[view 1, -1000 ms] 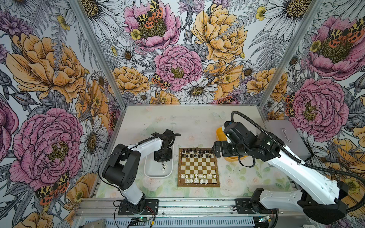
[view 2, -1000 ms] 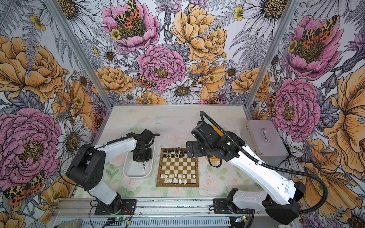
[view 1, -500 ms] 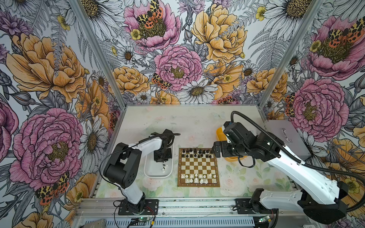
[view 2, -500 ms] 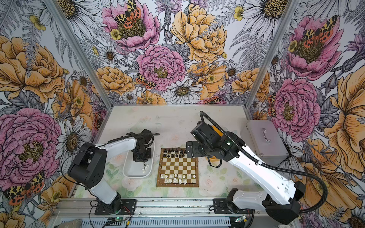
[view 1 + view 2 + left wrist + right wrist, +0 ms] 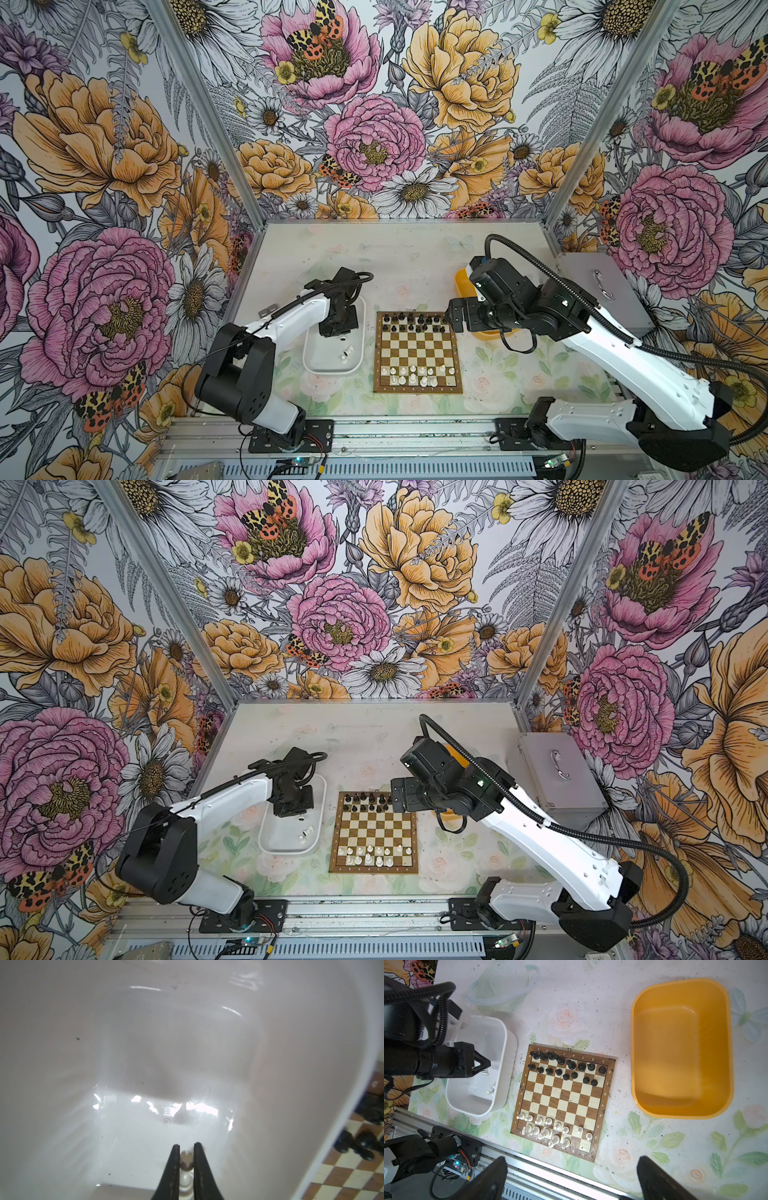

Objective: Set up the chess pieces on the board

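White tray [image 5: 308, 360] walls hem the left gripper [image 5: 186, 1147], angled down inside, pinching a white piece [image 5: 186, 1160] (others [image 5: 347, 352] lie loose); right gripper [image 5: 571, 1165] gapes near the board [image 5: 417, 353].

Floral table [image 5: 415, 257] carries board [image 5: 417, 353], white tray [image 5: 332, 370] and yellow tray [image 5: 681, 1043].

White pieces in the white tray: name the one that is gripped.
The white piece pinched in the left gripper; the others lie loose on the tray floor.
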Controlling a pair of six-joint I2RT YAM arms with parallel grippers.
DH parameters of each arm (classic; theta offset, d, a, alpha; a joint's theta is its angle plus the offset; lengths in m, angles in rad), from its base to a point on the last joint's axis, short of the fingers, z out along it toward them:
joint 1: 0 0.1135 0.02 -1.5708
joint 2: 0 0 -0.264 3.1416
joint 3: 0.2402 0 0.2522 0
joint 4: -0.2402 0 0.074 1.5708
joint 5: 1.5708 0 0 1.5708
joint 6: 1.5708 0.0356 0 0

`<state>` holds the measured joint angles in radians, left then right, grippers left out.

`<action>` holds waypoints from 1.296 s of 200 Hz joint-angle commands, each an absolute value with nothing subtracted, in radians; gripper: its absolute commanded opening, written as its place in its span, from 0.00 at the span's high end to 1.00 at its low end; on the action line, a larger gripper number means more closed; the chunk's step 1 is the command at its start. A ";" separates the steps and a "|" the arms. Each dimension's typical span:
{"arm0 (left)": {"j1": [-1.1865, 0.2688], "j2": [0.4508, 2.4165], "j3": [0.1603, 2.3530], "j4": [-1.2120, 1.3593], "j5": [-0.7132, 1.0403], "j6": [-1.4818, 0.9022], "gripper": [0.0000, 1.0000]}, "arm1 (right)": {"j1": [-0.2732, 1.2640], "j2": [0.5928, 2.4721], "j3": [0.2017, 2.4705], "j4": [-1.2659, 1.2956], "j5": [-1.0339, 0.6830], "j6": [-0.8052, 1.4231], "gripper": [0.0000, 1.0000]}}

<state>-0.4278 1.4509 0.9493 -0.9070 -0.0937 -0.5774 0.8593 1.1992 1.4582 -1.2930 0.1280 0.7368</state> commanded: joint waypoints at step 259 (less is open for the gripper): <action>-1.004 1.015 0.418 -0.405 -1.012 -1.137 0.92 | 0.882 1.028 1.379 -1.318 0.127 0.697 0.00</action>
<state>-1.0058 1.0080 0.4679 -0.5240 -0.9405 -1.1103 0.8742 1.0477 1.3865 -1.3064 0.1268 0.6910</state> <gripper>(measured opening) 0.116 0.996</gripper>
